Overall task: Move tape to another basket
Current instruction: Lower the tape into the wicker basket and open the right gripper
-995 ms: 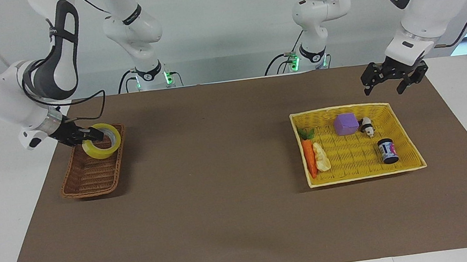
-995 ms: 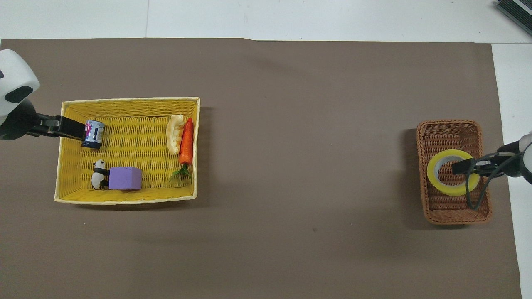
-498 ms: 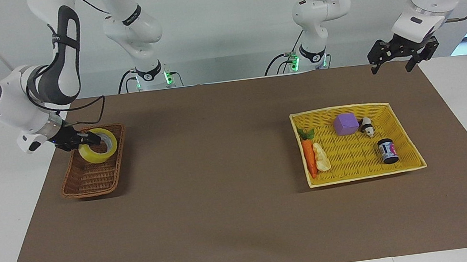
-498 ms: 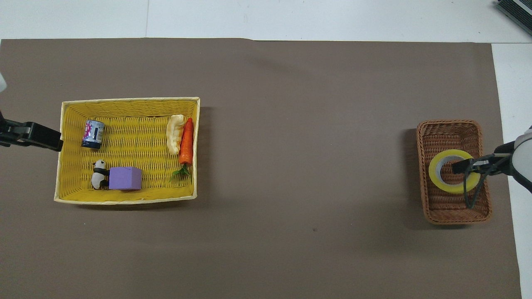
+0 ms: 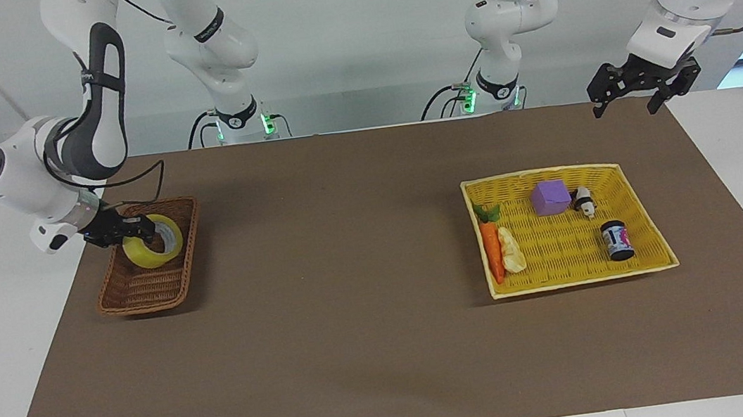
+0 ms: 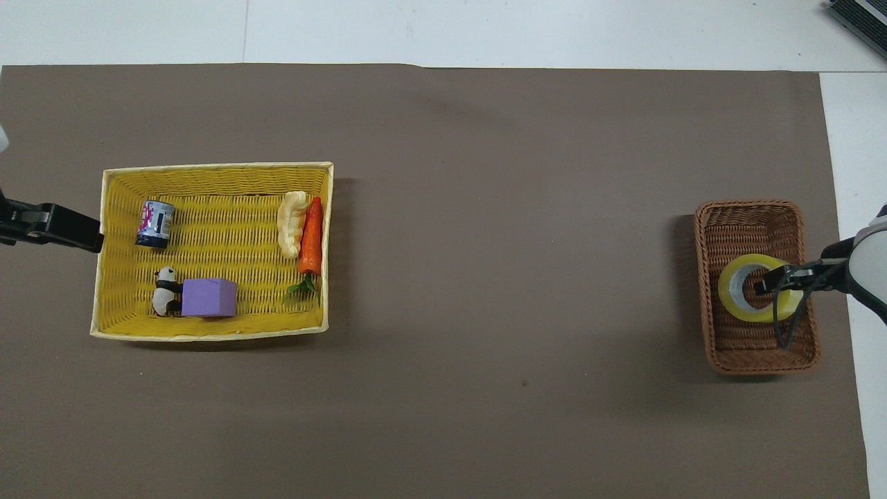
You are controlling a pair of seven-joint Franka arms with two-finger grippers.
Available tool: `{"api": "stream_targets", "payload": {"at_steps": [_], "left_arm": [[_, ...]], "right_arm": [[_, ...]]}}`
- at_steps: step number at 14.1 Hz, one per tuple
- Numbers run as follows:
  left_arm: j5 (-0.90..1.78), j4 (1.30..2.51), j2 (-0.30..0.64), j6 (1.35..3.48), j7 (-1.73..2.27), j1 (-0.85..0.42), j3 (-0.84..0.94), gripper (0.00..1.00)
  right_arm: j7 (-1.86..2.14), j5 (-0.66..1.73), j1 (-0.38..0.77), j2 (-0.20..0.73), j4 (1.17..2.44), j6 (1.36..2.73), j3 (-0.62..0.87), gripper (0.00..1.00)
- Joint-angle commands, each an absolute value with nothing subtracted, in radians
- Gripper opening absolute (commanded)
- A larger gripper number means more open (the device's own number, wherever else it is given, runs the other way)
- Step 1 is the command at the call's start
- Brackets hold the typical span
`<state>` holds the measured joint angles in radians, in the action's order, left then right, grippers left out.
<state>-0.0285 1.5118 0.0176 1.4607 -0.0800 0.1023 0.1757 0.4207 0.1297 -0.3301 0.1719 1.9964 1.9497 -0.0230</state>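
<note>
The yellow tape roll (image 5: pixel 145 257) is down inside the dark brown wicker basket (image 5: pixel 141 297), in the part nearer to the robots, and stands tilted. My right gripper (image 5: pixel 137 231) is opening at the tape's wall, with one finger inside the ring. In the overhead view the tape (image 6: pixel 747 315) sits in the brown basket (image 6: pixel 748 222) with the right gripper (image 6: pixel 770 284) on it. My left gripper (image 5: pixel 633 91) is open and empty. It hangs in the air over the mat beside the yellow basket, at the left arm's end, and also shows in the overhead view (image 6: pixel 86 237).
The wide yellow woven basket (image 5: pixel 564 277) holds a carrot (image 5: pixel 491 243), a pale corn-like piece (image 5: pixel 511 251), a purple cube (image 5: pixel 550 197), a small panda figure (image 5: pixel 584 200) and a small can (image 5: pixel 617 241). A brown mat (image 5: pixel 351 275) covers the table between the baskets.
The right gripper has lowered the tape deeper into the brown basket. The left gripper rose and drew back from over the yellow basket, then held still.
</note>
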Motion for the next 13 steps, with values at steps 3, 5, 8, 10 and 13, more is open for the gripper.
{"api": "stream_targets", "payload": {"at_steps": [3, 5, 8, 10, 13], "left_arm": [[-0.04, 1.506, 0.017, 1.45, -0.092, 0.118, 0.186, 1.0], [-0.04, 1.506, 0.017, 1.45, -0.092, 0.12, 0.186, 1.0], [-0.04, 1.506, 0.017, 1.45, -0.092, 0.118, 0.186, 1.0], [-0.04, 1.506, 0.017, 1.45, -0.092, 0.12, 0.186, 1.0], [-0.04, 1.506, 0.017, 1.45, -0.092, 0.118, 0.186, 1.0]], "right_arm": [[0.416, 0.11, -0.344, 0.166, 1.994, 1.959, -0.009, 1.0], [0.414, 0.114, -0.339, 0.186, 1.953, 1.941, -0.009, 1.0], [0.419, 0.114, -0.339, 0.192, 1.939, 1.941, -0.009, 1.0], [0.422, 0.114, -0.341, 0.192, 1.937, 1.94, -0.009, 1.0], [0.411, 0.109, -0.312, 0.163, 1.872, 1.919, -0.003, 1.0]]}}
